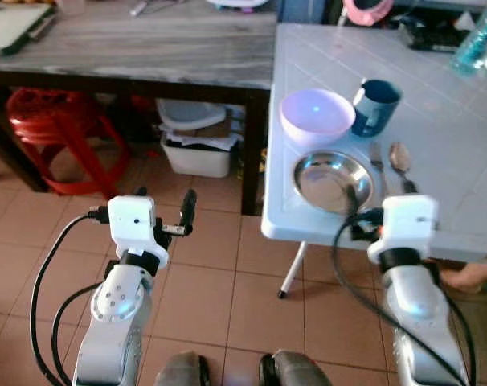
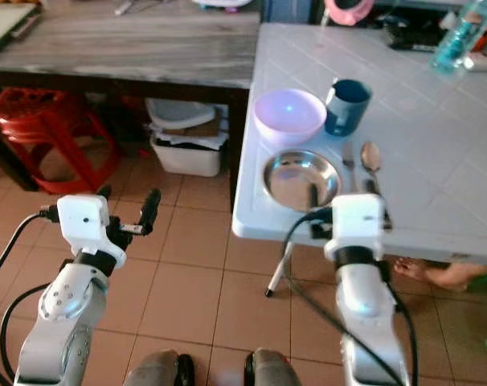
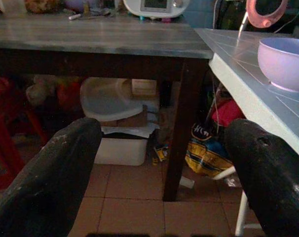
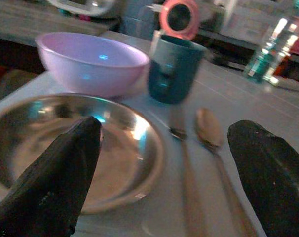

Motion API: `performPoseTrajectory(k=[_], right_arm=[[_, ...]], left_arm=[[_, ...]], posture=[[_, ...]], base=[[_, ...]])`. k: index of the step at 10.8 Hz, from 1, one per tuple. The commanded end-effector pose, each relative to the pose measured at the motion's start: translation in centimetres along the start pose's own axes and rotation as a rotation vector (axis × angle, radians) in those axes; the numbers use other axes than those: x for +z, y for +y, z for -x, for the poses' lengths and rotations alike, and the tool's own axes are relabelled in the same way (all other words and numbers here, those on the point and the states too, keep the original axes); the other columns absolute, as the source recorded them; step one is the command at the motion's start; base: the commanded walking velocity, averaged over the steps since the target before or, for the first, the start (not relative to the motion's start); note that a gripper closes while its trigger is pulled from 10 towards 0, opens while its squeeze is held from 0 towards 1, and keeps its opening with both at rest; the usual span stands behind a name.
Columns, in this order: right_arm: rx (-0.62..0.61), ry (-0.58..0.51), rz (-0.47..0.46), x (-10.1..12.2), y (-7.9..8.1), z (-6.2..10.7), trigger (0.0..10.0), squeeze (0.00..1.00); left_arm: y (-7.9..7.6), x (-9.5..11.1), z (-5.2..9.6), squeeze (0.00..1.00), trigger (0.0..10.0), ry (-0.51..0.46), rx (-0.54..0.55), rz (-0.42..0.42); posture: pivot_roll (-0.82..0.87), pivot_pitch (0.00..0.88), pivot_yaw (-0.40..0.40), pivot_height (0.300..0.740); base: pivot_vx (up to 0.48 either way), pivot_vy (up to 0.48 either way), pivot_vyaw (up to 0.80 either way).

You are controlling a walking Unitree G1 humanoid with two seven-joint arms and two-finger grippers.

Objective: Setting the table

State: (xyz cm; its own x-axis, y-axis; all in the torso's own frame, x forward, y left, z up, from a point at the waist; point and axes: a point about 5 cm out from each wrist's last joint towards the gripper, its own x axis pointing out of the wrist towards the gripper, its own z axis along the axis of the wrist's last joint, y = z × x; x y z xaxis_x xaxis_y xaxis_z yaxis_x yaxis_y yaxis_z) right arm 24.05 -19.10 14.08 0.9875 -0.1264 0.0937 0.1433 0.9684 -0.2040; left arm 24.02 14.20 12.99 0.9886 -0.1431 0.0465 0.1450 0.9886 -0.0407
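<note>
Nearest the camera, two silver arms extend forward over the tiled floor [image 1: 219, 273]. The left gripper [image 1: 165, 211] hovers above the floor, short of the dark wooden table [image 1: 147, 48], with its fingers spread wide and nothing between them. The right gripper [image 4: 164, 163] sits at the near edge of the white table [image 1: 460, 161], fingers also spread wide and empty; one finger [image 4: 56, 173] is over the steel plate [image 1: 333, 180], the other [image 4: 273, 173] lies beyond the spoon.

On the white table, the steel plate lies closest to the near edge. A fork [image 1: 378, 166] and a spoon [image 1: 400, 161] lie side by side just beside the plate on the robot's right. Behind the plate stands a lilac bowl [image 1: 317, 115], and a dark blue mug [image 1: 376, 107] stands just beside it, almost touching.

Under the dark wooden table are a white storage bin [image 1: 197, 153] with a loose lid, and a red stool [image 1: 55, 137]. The table's dark leg [image 1: 253, 153] stands between the left gripper and the white table. A person's bare foot [image 1: 468, 278] rests on the floor under the white table.
</note>
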Motion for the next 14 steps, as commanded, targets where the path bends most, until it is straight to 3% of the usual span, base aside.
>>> performPoseTrajectory(k=[1, 3, 6, 10, 11, 14], right_arm=[[-0.035, 0.034, -0.008, -0.6, -0.7, 0.0, 10.0, 0.0], [-0.043, 0.021, -0.002, -0.3, -1.2, -0.6, 10.0, 0.0], [-0.052, 0.007, -0.013, 0.0, -3.2, -2.4, 10.0, 0.0], [0.027, 0.031, -0.106, -0.1, -2.3, -3.0, 10.0, 0.0], [0.029, 0.059, -0.169, -0.2, -2.1, -3.0, 10.0, 0.0], [0.079, 0.072, -0.199, -0.3, -1.0, -2.9, 10.0, 0.0]], left_arm=[[-0.1, 0.2, 0.1, 0.0, 10.0, -0.003, -0.004, -0.002], [0.0, 0.2, 0.3, 0.0, 10.0, 0.001, -0.006, -0.007], [0.3, 0.1, 0.9, 0.0, 10.0, 0.021, -0.036, -0.046], [0.5, 0.2, 1.3, 0.0, 10.0, 0.043, -0.063, -0.067], [0.4, 0.2, 1.4, 0.0, 10.0, 0.06, -0.089, -0.063], [0.1, 0.1, 2.3, 0.0, 10.0, 0.093, -0.206, -0.026]], posture=[[-0.05, 0.136, -0.002, 0.74], [-0.05, 0.145, -0.004, 0.74], [-0.03, 0.166, 0.014, 0.74], [-0.02, 0.188, 0.039, 0.74], [-0.01, 0.194, 0.043, 0.74], [0.0, 0.204, 0.045, 0.74]], base=[[0.0, 0.0, -0.4], [0.0, 0.0, 0.0], [0.0, 0.0, 0.0], [0.0, 0.0, 0.0], [0.0, 0.0, 0.0], [0.0, 0.0, 0.0]])
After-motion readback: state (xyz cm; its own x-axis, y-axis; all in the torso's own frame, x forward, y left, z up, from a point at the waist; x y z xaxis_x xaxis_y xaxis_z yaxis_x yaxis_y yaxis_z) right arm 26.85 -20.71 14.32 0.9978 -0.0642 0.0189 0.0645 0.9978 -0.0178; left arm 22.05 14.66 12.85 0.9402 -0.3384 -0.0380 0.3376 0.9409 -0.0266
